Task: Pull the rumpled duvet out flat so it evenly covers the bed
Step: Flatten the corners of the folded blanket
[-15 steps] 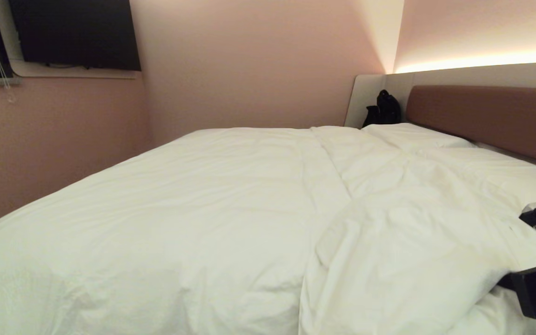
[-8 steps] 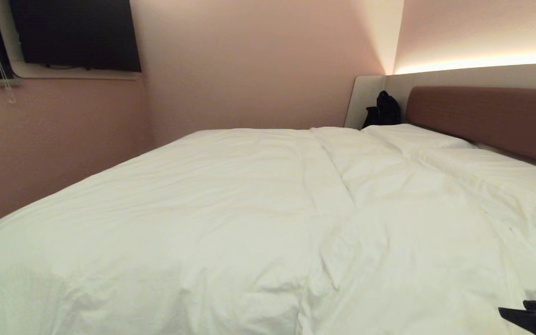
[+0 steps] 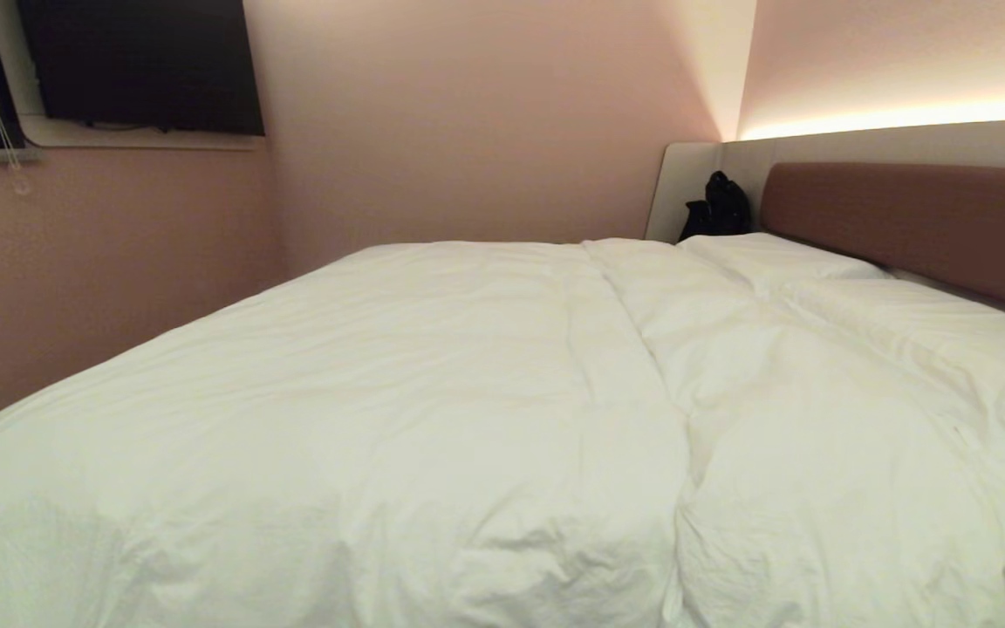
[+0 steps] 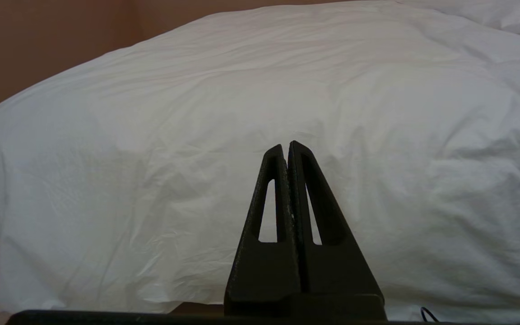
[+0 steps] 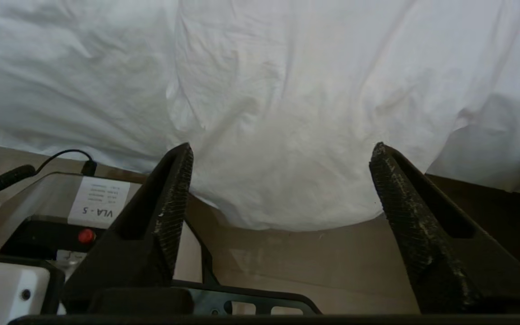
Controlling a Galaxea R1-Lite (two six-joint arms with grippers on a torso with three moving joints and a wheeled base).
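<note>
The duvet lies spread over the bed, its edge draping the near side, so the right tool hangs apart, empty, while the left tool stays together, parked.

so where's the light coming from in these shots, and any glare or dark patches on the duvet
Head view: a warm glowing strip above the headboard lights the wall; the duvet is evenly lit, without glare. Left wrist view: the shut left gripper is a dark silhouette. Right wrist view: the duvet's hanging edge falls into shadow beside the open right gripper.
</note>
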